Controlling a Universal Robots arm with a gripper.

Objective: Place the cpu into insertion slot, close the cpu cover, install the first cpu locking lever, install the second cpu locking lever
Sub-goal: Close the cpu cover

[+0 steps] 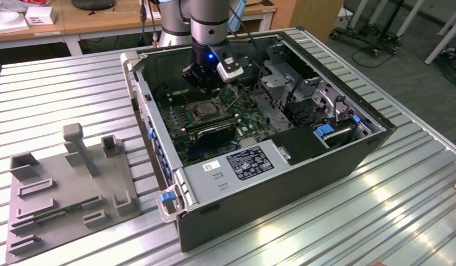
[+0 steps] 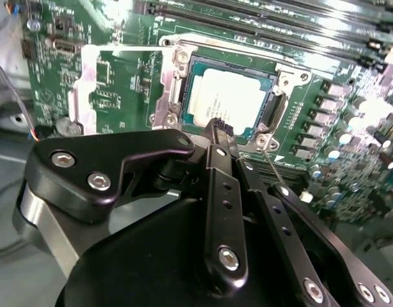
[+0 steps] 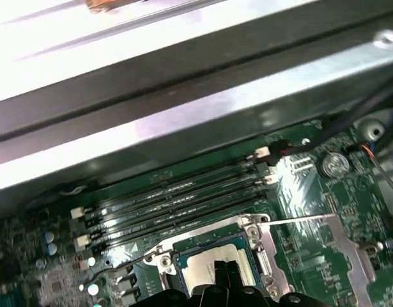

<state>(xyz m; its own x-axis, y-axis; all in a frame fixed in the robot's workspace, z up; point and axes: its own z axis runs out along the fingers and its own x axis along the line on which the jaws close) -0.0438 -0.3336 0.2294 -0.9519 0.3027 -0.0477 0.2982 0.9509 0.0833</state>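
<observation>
The hand [image 2: 218, 126], closed and empty, hangs just over the cpu [image 2: 231, 96] in the insertion slot [image 2: 275, 109]. A sideways nudge could unseat it.

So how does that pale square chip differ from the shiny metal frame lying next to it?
The cpu is a solid plate; the cpu cover is an open frame with green board showing through its window. The cpu sits in the insertion slot; the cpu cover lies swung open beside it. Both are silvery, flat and squarish.
</observation>
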